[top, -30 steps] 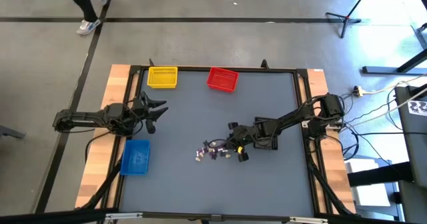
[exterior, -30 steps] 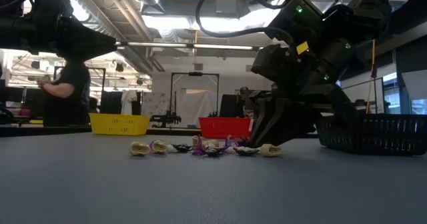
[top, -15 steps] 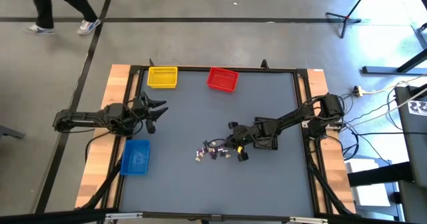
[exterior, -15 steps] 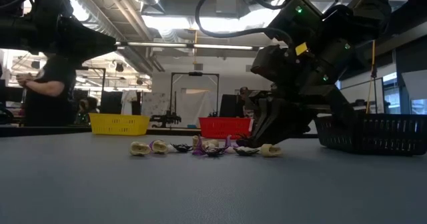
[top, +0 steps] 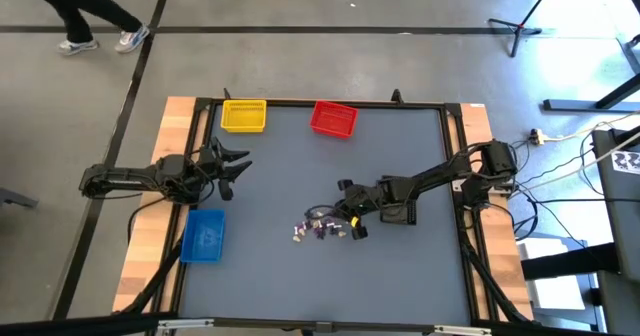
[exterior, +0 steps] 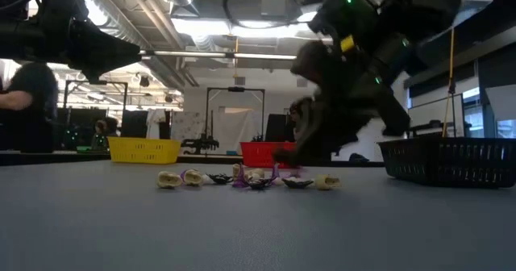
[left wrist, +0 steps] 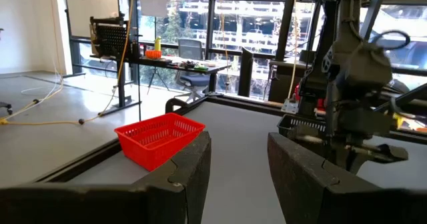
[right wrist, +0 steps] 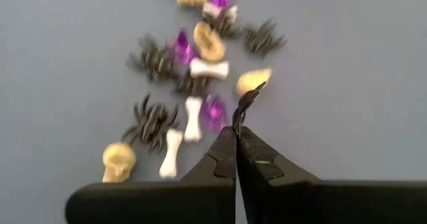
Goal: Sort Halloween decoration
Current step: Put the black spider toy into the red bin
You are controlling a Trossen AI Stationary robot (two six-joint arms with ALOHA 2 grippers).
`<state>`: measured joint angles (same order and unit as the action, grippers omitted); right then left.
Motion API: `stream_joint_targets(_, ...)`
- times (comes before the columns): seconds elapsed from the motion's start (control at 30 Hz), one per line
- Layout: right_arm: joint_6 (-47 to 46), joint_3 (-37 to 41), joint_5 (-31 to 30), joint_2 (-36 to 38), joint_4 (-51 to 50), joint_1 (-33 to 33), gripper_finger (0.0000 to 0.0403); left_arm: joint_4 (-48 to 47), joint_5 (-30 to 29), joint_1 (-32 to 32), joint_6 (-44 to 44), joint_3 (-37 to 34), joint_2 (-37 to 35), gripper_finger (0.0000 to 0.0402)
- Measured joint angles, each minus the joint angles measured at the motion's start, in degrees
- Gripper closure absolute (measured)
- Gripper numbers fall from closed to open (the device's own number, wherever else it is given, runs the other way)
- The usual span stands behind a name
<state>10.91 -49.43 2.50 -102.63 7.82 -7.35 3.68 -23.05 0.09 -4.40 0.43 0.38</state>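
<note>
The Halloween decoration (top: 318,226) is a small pile of tan skulls, white bones, purple bits and dark spiders (right wrist: 190,71) lying mid-table, seen in the low view as a row (exterior: 246,177). My right gripper (top: 340,212) hangs just above the pile's right end, shut (right wrist: 237,127) on a dark trinket. It is blurred in the low view (exterior: 310,138). My left gripper (top: 235,168) waits open near the table's left edge, its fingers (left wrist: 187,171) apart. My right gripper pinches a thin dark trinket (right wrist: 248,99) between its two shut fingertips, coming from above and pointing down. Only a small dark piece sticks out past the tips. The trinket is lifted clear of the table, above the pile.
A yellow bin (top: 243,115) and a red bin (top: 333,119) stand at the far edge, and a blue bin (top: 204,235) at the near left. A black bin (exterior: 451,158) sits by the right arm. A person (top: 70,11) walks beyond the table.
My right gripper has risen off the table at the pile's right end and shifted slightly toward the far-left. It is blurred in the low view. The pile has stayed in place. The person behind the table has walked on.
</note>
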Motion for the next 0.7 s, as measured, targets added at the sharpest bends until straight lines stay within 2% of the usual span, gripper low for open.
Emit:
stream_joint_targets(0.3, 1.95, -7.91, -0.53, 0.51, -12.36, 3.01, 0.0402, 0.01, 0.00, 0.00, 0.00, 0.00, 0.00, 0.0260)
stream_joint_targets(0.7, 8.74, -13.22, -0.51, 1.31, -20.45, 9.15, 0.0402, 0.00, 0.11, -0.01, 0.00, 0.00, 0.00, 0.0260)
